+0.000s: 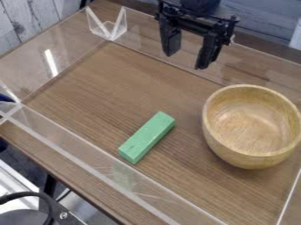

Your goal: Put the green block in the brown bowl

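While pointing straight down, the pincer [191, 50] is hanging released and empty, green block [147, 136] below-left, brown bowl [252, 125] below-right

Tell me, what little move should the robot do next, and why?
Probably move the gripper over toward the green block and lower it there. The gripper is open and holds nothing, hanging above the back of the table, well away from the block. The block lies flat on the wood, left of the brown bowl, which has nothing in it yet.
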Robot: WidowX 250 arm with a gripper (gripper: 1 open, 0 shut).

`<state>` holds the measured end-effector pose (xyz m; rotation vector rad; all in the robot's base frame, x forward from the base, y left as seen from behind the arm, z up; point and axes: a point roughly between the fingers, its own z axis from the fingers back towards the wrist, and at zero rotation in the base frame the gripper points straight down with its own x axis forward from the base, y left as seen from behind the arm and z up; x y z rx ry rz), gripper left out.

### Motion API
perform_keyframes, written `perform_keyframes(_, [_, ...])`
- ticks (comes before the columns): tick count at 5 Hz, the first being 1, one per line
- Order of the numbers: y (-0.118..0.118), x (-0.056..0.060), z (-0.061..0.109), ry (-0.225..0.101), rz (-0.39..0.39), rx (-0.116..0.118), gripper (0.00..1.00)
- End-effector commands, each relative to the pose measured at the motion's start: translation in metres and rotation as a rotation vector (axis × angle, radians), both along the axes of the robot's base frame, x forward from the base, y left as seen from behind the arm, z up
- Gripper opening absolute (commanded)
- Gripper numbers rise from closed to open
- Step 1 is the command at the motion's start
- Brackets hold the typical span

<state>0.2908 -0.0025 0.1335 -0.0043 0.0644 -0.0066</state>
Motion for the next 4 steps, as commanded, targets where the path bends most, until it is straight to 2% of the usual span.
perform_keyframes(1, [0.005,-0.002,-0.010,0.019,-0.036,0.008,1.00])
perform_keyframes(2, [0.010,-0.015,-0.018,0.008,-0.062,0.026,1.00])
perform_keyframes(4, [0.019,-0.054,-0.061,0.039,-0.183,-0.006,1.00])
